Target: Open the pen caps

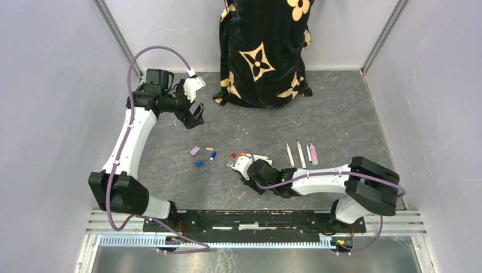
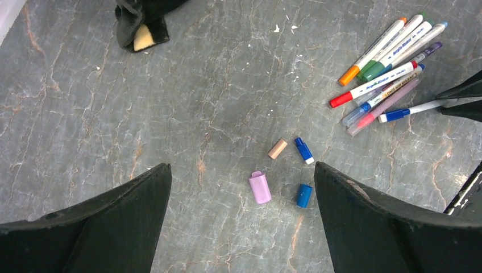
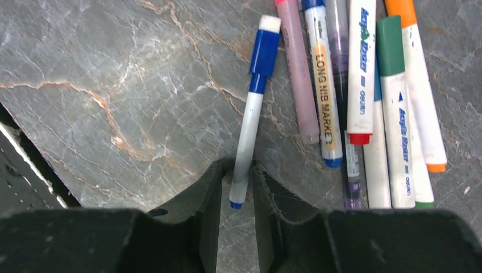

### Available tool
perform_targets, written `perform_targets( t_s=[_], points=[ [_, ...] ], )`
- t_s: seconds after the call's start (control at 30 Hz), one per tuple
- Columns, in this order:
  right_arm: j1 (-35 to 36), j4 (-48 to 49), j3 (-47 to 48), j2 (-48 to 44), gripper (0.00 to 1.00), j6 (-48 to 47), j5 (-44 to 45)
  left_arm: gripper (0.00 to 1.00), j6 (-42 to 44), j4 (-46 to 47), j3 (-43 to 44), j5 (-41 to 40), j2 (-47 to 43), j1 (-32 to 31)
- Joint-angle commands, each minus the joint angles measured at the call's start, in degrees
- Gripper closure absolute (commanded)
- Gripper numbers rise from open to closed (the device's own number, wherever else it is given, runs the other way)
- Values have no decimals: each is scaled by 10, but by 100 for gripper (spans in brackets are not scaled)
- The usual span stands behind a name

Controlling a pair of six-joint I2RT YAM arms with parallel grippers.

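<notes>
Closest to the lens on the right wrist cam are the fingers of the right gripper [image 3: 237, 170], pulled in tight on either side of the tail of a blue-capped pen [image 3: 249, 119] lying flat on the table [image 3: 113, 85]. One finger looks to be touching the barrel and there's a sliver of table showing on the other side, so I honestly can't tell if it's squeezing. The blue cap [image 3: 264, 51] points to 12 o'clock, and the pile of pens [image 3: 392, 114] sits just beside it at 2 o'clock.

Left wrist cam: the left gripper [image 2: 241, 166] is spread wide with nothing in it, hovering over a few loose caps [image 2: 260, 187] (pink, blue, tan). The pile is up at 1 o'clock.

Top cam: the left gripper is out at 10 o'clock, the right one is near the middle, and the loose caps are between them. Four pens [image 1: 300, 153] lie side by side at 3 o'clock of the right gripper, and a black bag [image 1: 264, 51] is at 12.

My guess on handling: these pens are light, stiff, slick plastic, so they'll roll or swivel easily. I'd pinch mid-barrel with one gripper, take the cap with the other, and pull straight along the pen since the cap is probably a snug push fit.
</notes>
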Motion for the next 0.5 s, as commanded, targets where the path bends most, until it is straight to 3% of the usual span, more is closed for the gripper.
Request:
perform_targets(
  t_s=[0.0,0.2,0.4,0.47],
  points=[
    [6,-7,31,35,68,0,16,0,24,-10,14,17,-7,0],
    [7,10,58,83,72,-9,20,0,31,-22,15,23,-7,-1],
    [4,15,43,79,98,-1,18,0,66,-59,17,42,-3,0],
    [-2,10,41,56,100,0,9,0,89,-73,9,59,-7,0]
  ],
)
